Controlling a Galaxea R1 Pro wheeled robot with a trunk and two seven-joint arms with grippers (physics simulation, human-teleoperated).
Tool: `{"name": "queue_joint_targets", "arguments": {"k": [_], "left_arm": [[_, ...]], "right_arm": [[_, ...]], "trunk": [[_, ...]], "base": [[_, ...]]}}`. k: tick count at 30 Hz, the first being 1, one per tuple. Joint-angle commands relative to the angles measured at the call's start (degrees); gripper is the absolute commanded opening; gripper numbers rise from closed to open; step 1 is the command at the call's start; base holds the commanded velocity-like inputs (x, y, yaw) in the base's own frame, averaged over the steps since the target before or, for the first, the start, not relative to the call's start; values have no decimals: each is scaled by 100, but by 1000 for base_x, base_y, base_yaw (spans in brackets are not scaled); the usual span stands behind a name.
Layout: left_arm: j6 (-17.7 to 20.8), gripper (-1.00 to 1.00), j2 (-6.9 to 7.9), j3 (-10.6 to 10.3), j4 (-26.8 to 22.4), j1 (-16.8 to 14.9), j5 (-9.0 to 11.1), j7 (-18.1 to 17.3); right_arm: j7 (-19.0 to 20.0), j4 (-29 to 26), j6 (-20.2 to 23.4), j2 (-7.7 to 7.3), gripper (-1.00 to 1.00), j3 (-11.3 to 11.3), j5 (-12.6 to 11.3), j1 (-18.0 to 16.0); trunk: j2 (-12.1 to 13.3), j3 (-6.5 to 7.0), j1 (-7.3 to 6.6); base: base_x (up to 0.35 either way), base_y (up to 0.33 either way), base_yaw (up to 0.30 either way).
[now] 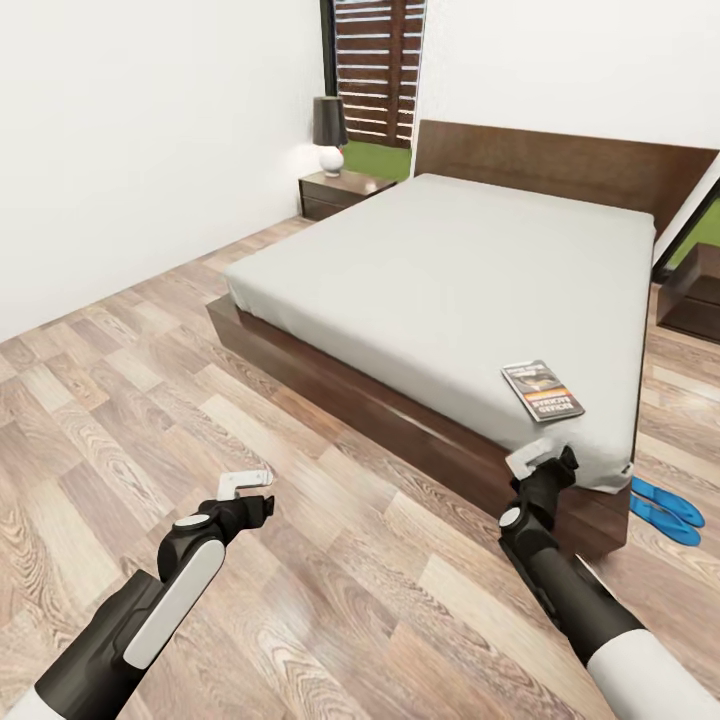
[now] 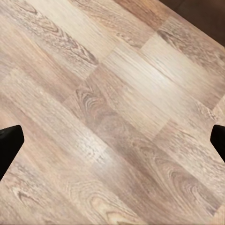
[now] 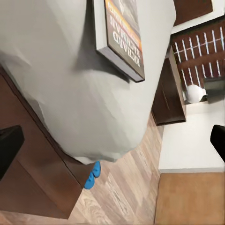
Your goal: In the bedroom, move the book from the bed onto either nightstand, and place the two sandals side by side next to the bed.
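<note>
The book [image 1: 541,390] lies flat near the foot corner of the bed [image 1: 330,375], on the grey mattress, cover up with its orange band showing. My right gripper [image 1: 540,458] hovers open just below that corner, short of the book [image 3: 123,37]. The two blue sandals [image 1: 668,508] lie on the floor past the bed's corner, overlapping each other; they appear as the sandals [image 3: 93,174] beyond the mattress edge. One nightstand [image 1: 340,192] stands left of the headboard, the other nightstand [image 1: 692,295] at the right. My left gripper [image 1: 248,488] is open over bare floor.
A black-shaded lamp [image 1: 330,130] with a white base stands on the left nightstand. A white wall runs along the left, with wood-plank floor [image 2: 112,93] between it and the bed. A slatted window [image 1: 375,65] is left of the headboard.
</note>
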Motion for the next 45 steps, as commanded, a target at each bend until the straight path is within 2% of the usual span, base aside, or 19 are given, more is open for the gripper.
{"name": "queue_joint_targets", "arguments": {"k": [1, 5, 12, 18, 20, 21, 22, 27, 38, 45], "left_arm": [[4, 100, 7, -14, -7, -8, 52, 60], [3, 100, 8, -14, -7, -6, 52, 60], [-2, 100, 4, -14, -7, -6, 47, 60], [-4, 100, 5, -14, -7, -8, 41, 60], [-4, 100, 6, -14, -7, -7, 42, 60], [-4, 100, 7, -14, -7, -7, 42, 60], [-4, 100, 8, -10, -7, -6, 38, 60], [-4, 100, 9, -9, -7, -6, 34, 61], [1, 100, 8, -14, -7, -6, 42, 60], [4, 100, 10, -12, -7, -6, 48, 67]], "right_arm": [[-97, 143, -35, -5, 100, 135, 27, -5], [-204, 252, -90, -4, 100, 254, 34, -5], [-352, 299, -107, -4, 100, 299, 39, -5], [-679, 460, -102, 53, 100, 317, 43, -5], [-1074, 661, -104, 95, 100, 321, 44, -5], [-1147, 701, -104, 101, 100, 322, 45, -5], [-1303, 787, -106, 114, 100, 322, 46, -5], [-1428, 847, -108, 124, 100, 323, 46, -5], [-1507, 874, -108, 128, 100, 323, 47, -5], [-1538, 869, -108, 121, 100, 323, 39, -5]], "trunk": [[-44, -22, 22], [-204, -94, 110], [-485, -220, 263], [-725, -328, 395], [-806, -364, 439], [-846, -381, 461], [-846, -381, 461], [-846, -381, 461], [-846, -381, 461], [-846, -381, 461]], "base": [[0, 0, 0], [0, 0, 0], [0, 0, 0], [0, 0, 0], [0, 0, 0], [0, 0, 0], [0, 0, 0], [0, 0, 0], [11, 0, 0], [234, 0, 0]]}}
